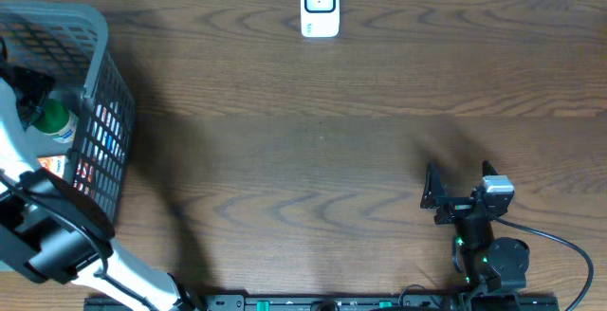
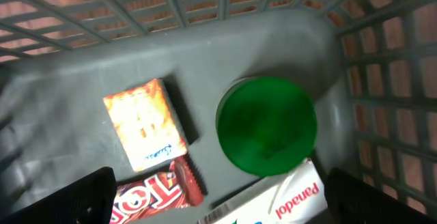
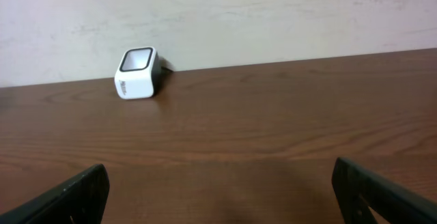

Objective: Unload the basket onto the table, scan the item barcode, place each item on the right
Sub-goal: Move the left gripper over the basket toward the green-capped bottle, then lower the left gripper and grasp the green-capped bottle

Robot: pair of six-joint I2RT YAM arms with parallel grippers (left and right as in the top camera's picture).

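Your left gripper point(image 2: 229, 200) hangs inside the grey mesh basket point(image 1: 104, 83), which stands at the left edge of the table point(image 1: 313, 159). Its jaws are spread wide, one dark fingertip point(image 2: 89, 195) at each lower corner of the left wrist view, with nothing between them and nothing touched.

Items to scan, all lying on the basket floor below that gripper:
- orange box point(image 2: 145, 123), flat, left of centre.
- green-lidded round container point(image 2: 267, 125), upright, just beside the orange box, towards the basket's corner wall.
- red wrapper point(image 2: 153, 193), tucked against the near end of the orange box.
- white Panadol box point(image 2: 280, 197), partly under the green lid's near rim, cut off by the frame edge.

You cannot tell from these views which one is meant, and no barcode is readable.

The scanner point(image 1: 320, 6), a small white cube with a dark window, sits at the middle of the table's far edge, against the pale wall point(image 3: 273, 12), well apart from the basket.

Your right gripper point(image 1: 460, 180) is near the table's near-right corner, facing the far edge. Its jaws are also spread, empty, with bare wood between the fingertips point(image 3: 65, 198). The scanner shows up and to the left in its wrist view.
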